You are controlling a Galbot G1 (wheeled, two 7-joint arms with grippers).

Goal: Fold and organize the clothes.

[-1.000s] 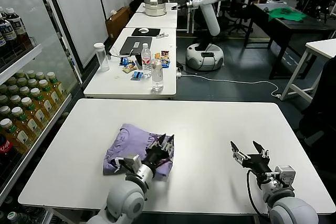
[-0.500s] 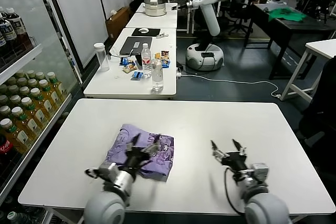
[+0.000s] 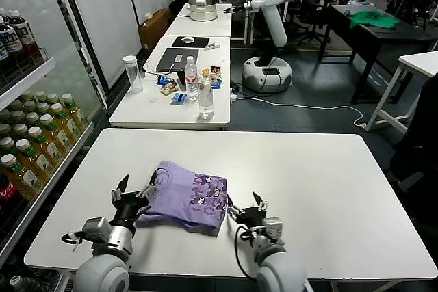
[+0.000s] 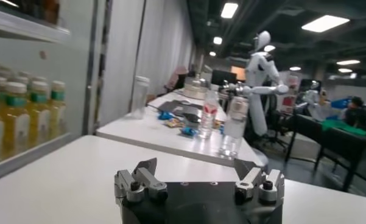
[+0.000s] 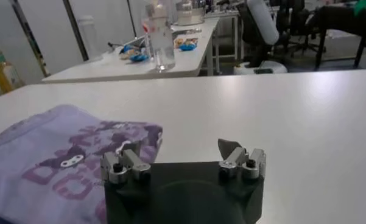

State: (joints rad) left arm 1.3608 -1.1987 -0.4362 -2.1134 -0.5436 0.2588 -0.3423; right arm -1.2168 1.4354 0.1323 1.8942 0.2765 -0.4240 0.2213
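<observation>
The T-shirt (image 3: 186,200) is pale lavender with a darker purple print (small white bits in it), on a white table (image 3: 308,169).

Left black two-finger gripper (image 3: 134,191): low, fingers spread wide apart, holding nothing, pointing forward. Right black two-finger gripper (image 3: 247,207): low too, fingers spread apart, holding nothing, off to right of left one.

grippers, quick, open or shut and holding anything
Left gripper: open, empty, beside the lavender T-shirt.
Right gripper: open, empty, at the shirt's other side.
</observation>
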